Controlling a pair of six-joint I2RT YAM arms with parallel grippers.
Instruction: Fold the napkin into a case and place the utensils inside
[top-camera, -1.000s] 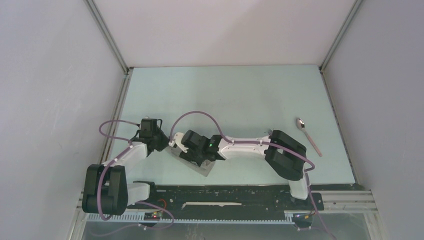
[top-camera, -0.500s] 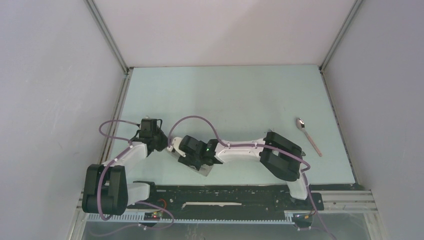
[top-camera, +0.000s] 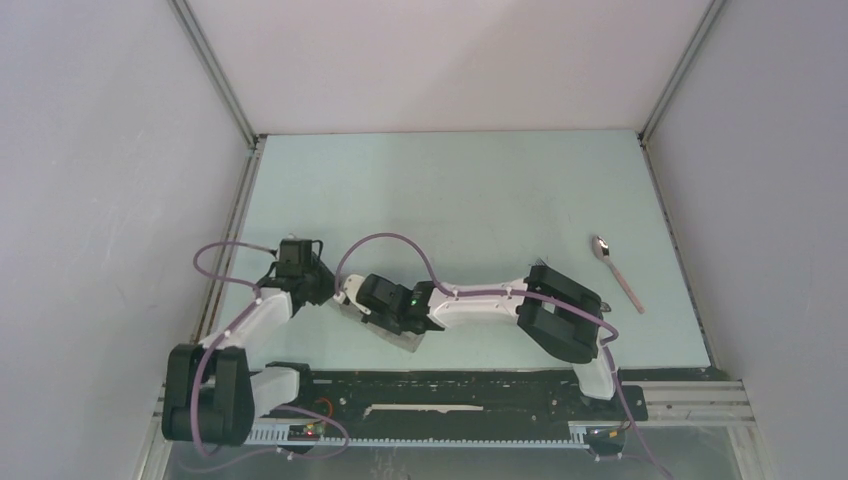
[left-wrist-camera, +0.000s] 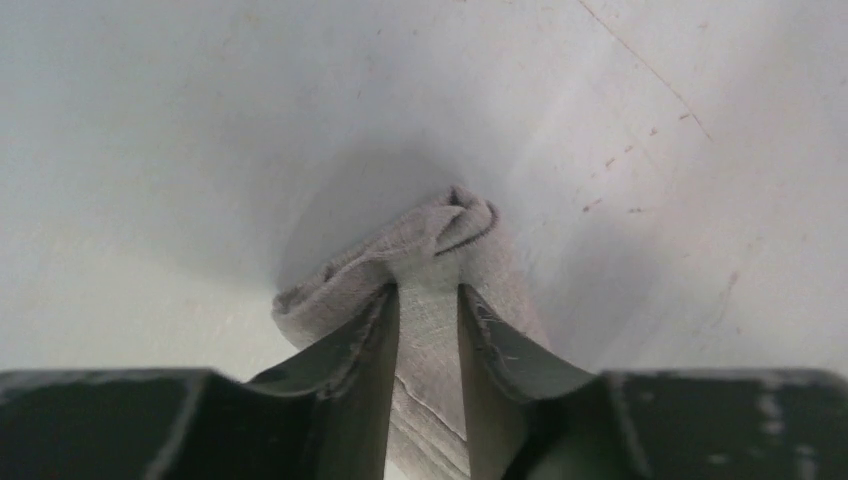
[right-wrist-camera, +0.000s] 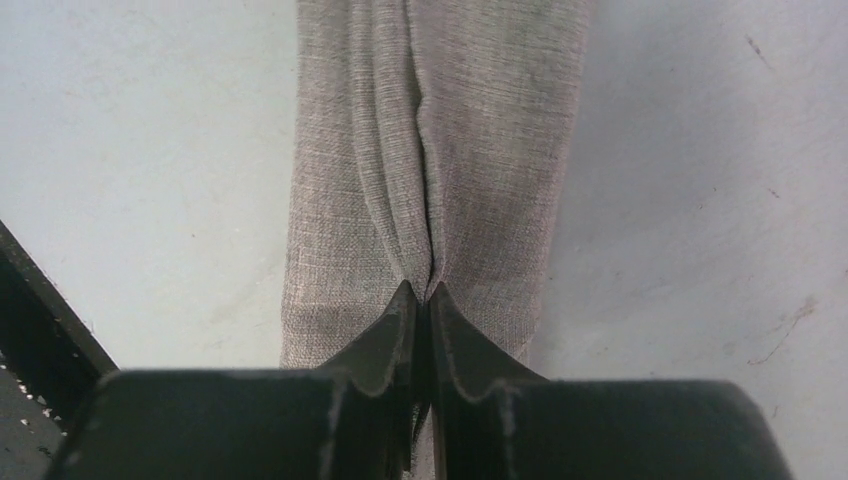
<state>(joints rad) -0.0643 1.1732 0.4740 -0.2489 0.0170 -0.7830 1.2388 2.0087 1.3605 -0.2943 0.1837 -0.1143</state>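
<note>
Right tool (right-wrist-camera: 421, 292) now clamping shut, pinching napkin (right-wrist-camera: 480, 130) ridge; left tool (left-wrist-camera: 427, 292) easing apart, releasing end; spoon (top-camera: 617, 272) waiting outside

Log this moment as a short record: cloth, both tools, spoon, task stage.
napkin: folded into a narrow strip, flat on the table close to the arms' bases
left tool: jaws parted, astride the strip's bunched end
right tool: jaws closed, pinching a raised fold running along the strip
spoon: lying bare on the table's right side, well apart from the napkin
stage: spoon not yet inside the cloth
</note>
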